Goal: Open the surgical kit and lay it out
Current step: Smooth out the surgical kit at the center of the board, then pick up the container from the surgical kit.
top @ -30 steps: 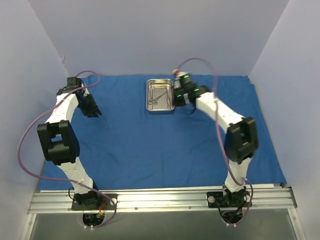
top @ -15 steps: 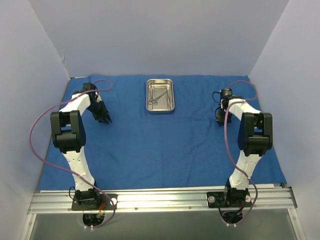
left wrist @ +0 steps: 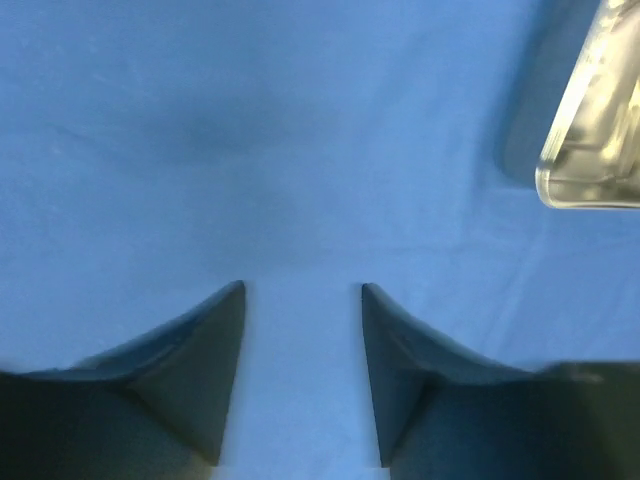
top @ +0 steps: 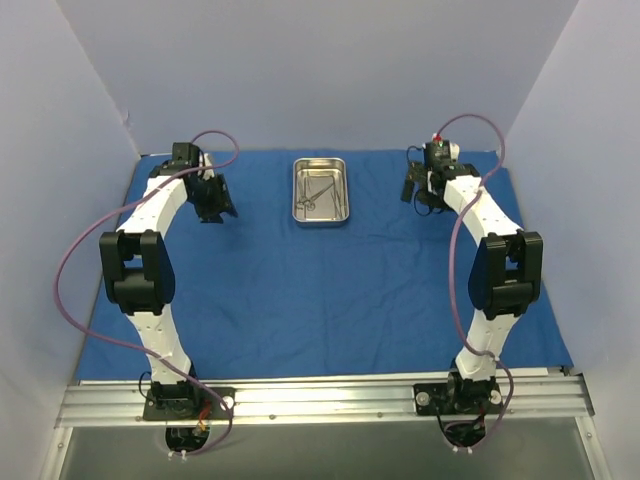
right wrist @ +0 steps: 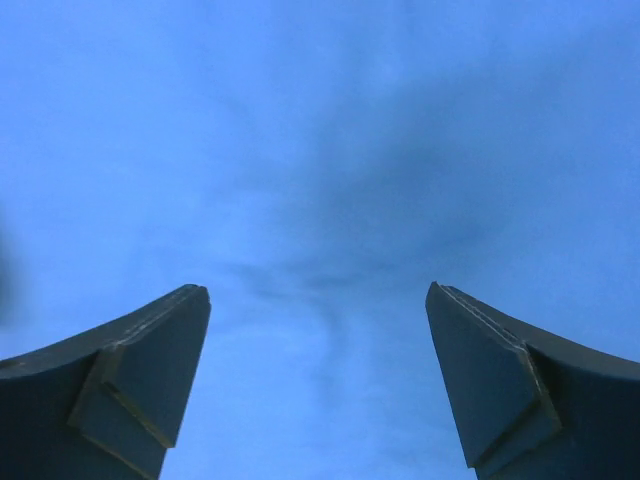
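Observation:
The royal-blue cloth wrap (top: 320, 280) lies spread flat over the table. The steel tray (top: 320, 215) stands on it at the back centre, with thin silver instruments (top: 318, 194) lying inside. Left of the tray, my left gripper (top: 222, 203) hovers over bare cloth, open with nothing between its fingers; the left wrist view shows the gripper (left wrist: 303, 290) over blue cloth (left wrist: 250, 150) and a tray corner (left wrist: 590, 160) at upper right. On the tray's right, my right gripper (top: 412, 188) is open wide and empty; its wrist view shows the gripper (right wrist: 318, 290) above blue cloth (right wrist: 320, 150) only.
Pale walls (top: 320, 70) close in the back and both sides. The cloth's near edge ends at the metal rail (top: 320, 395) carrying the arm bases. Purple cables (top: 70, 270) loop beside each arm.
Both grippers went from shut or nearly shut to open. The right arm left the tray's right edge, swung out right, then came to the back right. The left gripper moved rightward toward the tray.

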You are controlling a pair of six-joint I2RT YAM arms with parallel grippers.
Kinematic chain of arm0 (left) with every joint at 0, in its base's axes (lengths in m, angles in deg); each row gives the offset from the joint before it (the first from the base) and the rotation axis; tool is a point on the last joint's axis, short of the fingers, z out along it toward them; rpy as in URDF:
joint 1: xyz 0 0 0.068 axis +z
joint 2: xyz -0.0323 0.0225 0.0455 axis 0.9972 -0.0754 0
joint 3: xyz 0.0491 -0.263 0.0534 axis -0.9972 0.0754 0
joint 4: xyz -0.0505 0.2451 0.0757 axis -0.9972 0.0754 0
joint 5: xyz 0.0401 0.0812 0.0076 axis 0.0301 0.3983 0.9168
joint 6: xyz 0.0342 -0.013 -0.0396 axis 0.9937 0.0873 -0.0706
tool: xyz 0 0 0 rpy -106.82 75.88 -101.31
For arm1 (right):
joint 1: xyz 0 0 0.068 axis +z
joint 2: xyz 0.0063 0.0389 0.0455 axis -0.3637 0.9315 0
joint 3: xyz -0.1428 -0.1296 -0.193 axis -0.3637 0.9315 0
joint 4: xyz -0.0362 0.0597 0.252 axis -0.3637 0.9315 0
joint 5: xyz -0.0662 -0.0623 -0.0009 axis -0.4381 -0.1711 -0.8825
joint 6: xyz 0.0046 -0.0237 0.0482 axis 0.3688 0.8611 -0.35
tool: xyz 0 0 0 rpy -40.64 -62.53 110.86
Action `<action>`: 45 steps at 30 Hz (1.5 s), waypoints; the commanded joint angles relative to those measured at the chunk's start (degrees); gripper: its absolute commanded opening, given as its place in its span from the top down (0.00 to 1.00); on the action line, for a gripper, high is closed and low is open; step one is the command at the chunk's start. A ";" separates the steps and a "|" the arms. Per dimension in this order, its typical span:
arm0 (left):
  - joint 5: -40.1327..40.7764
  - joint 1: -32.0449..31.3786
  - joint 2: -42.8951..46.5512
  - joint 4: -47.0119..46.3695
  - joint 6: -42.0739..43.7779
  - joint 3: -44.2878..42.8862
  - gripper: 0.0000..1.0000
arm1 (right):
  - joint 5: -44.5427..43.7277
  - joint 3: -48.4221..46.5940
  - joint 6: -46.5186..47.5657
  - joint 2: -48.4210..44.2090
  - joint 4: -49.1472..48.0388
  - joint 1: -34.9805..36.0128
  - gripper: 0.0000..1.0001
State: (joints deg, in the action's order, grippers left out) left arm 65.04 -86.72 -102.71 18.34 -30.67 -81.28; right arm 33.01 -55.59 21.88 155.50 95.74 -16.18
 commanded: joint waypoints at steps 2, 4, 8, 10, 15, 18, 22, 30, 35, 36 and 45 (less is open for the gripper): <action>5.20 -2.48 9.09 -4.01 3.67 1.47 0.07 | 9.21 -7.92 -5.10 0.52 -0.35 -2.14 0.00; 6.87 -2.48 11.02 -4.01 4.20 2.18 0.06 | 12.59 -11.10 -5.29 4.73 0.44 -0.85 0.00; 11.26 -2.83 14.54 -3.66 5.26 3.67 0.06 | 13.56 -16.55 -2.56 7.83 -1.84 4.07 0.00; 11.18 -2.74 16.82 -3.75 5.35 4.72 0.06 | 14.70 -19.88 -3.00 9.76 -2.81 5.66 0.00; -0.38 1.12 19.82 -7.35 3.42 11.13 0.06 | 19.70 -26.66 -6.26 14.95 -0.62 7.07 0.00; -2.44 3.58 19.64 -7.09 4.12 11.93 0.06 | 20.15 -27.72 -4.94 16.36 -0.08 8.21 0.00; -4.98 5.69 19.82 -7.08 4.30 13.60 0.06 | 20.77 -29.56 -4.84 18.81 -0.36 9.53 0.00; -7.71 6.31 19.64 -7.00 2.98 15.54 0.02 | 19.20 -34.48 -4.67 24.18 1.32 13.30 0.10; -8.42 6.31 20.87 -7.35 2.54 17.38 0.14 | 15.67 -35.98 -3.52 27.08 2.73 14.98 0.16; -8.76 6.31 21.13 -7.44 2.54 17.56 0.15 | 15.67 -35.81 -3.87 27.43 2.55 15.15 0.19; -8.42 6.31 22.89 -5.59 2.71 19.14 0.20 | 13.83 -37.30 -4.05 31.47 2.99 15.86 0.39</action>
State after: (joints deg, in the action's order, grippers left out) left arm 58.07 -80.66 -83.37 13.21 -28.22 -62.73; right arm 49.22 -90.06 17.55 186.14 97.51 -0.01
